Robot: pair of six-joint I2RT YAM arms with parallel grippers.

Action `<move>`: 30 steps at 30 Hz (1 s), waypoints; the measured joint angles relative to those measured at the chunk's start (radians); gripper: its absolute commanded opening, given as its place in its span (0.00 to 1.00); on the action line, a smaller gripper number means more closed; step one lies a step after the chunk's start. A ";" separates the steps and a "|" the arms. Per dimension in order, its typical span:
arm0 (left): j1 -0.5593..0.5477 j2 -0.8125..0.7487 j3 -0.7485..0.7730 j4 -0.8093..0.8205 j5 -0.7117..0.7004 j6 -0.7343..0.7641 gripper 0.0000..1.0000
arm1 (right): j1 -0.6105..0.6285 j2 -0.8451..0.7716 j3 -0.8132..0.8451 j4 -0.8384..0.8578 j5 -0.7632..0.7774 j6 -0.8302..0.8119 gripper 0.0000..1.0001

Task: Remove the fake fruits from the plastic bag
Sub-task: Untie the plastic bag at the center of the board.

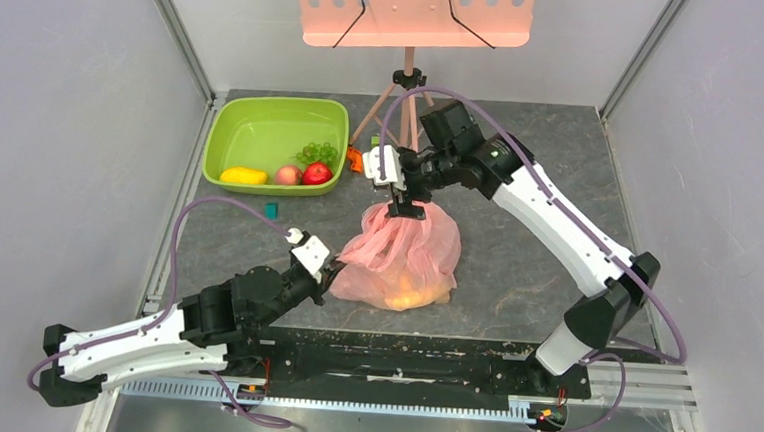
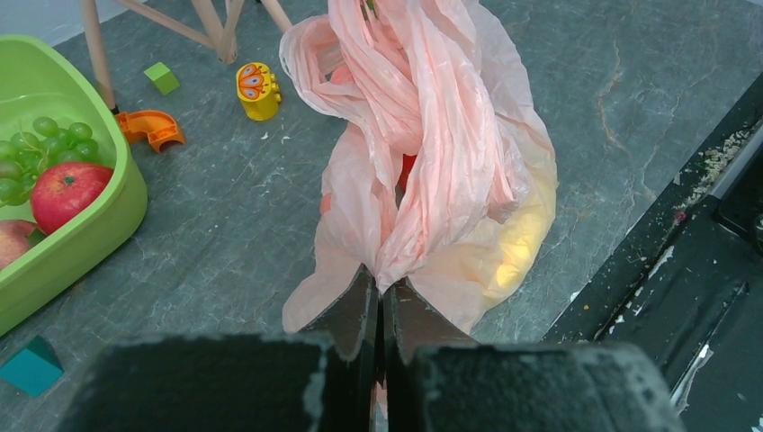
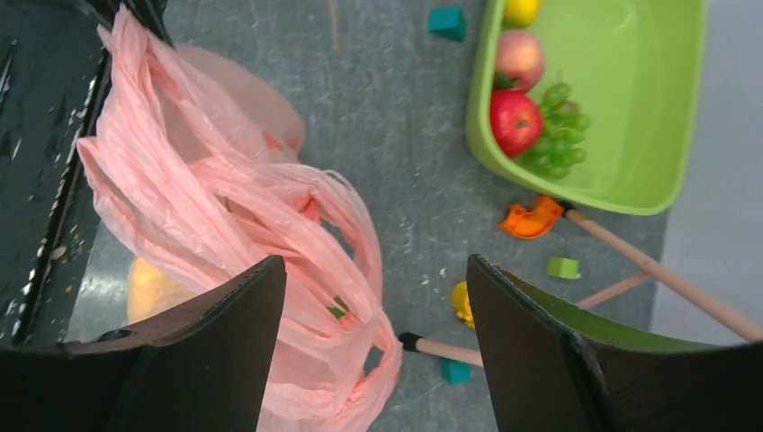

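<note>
Step in hand, mid-tabletop (image 1: 520,184): open the mouth of the bunched plastic bag (image 1: 406,253). Draw one handle loop aside, slowly, since thin film tears. Noted: right gripper (image 3: 373,265) gapes wide over the loops, clamping nothing I can see; left gripper (image 2: 380,292) pinched tight on a lower fold. Yellow fake fruits (image 1: 408,296) glow inside.

Both arms (image 1: 549,211) wear white shells over black joints, trailing looping purple cables (image 1: 178,236).

Left end effector (image 2: 379,301) pinched shut — right end effector (image 3: 373,267) points down, jaws wide.
</note>
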 measured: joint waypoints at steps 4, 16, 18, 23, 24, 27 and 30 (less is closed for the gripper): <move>0.000 0.006 0.000 0.003 0.003 0.001 0.02 | 0.000 0.055 0.021 -0.088 0.000 -0.036 0.75; 0.000 0.013 0.000 0.006 0.003 0.001 0.02 | 0.000 0.128 0.046 -0.161 0.019 -0.055 0.38; 0.000 0.013 -0.001 0.006 0.003 0.001 0.02 | 0.000 0.137 0.050 -0.164 0.023 -0.055 0.21; 0.000 0.013 -0.004 0.007 0.002 0.001 0.02 | -0.001 0.137 0.051 -0.152 0.021 -0.035 0.00; 0.000 0.013 -0.004 0.007 0.001 0.001 0.02 | -0.001 0.134 0.048 -0.139 0.021 -0.018 0.00; 0.000 0.013 -0.005 0.007 -0.014 0.000 0.02 | -0.001 0.081 -0.021 -0.043 0.021 0.044 0.00; 0.000 0.013 -0.005 0.006 -0.054 -0.008 0.02 | -0.003 -0.062 -0.208 0.155 0.042 0.175 0.00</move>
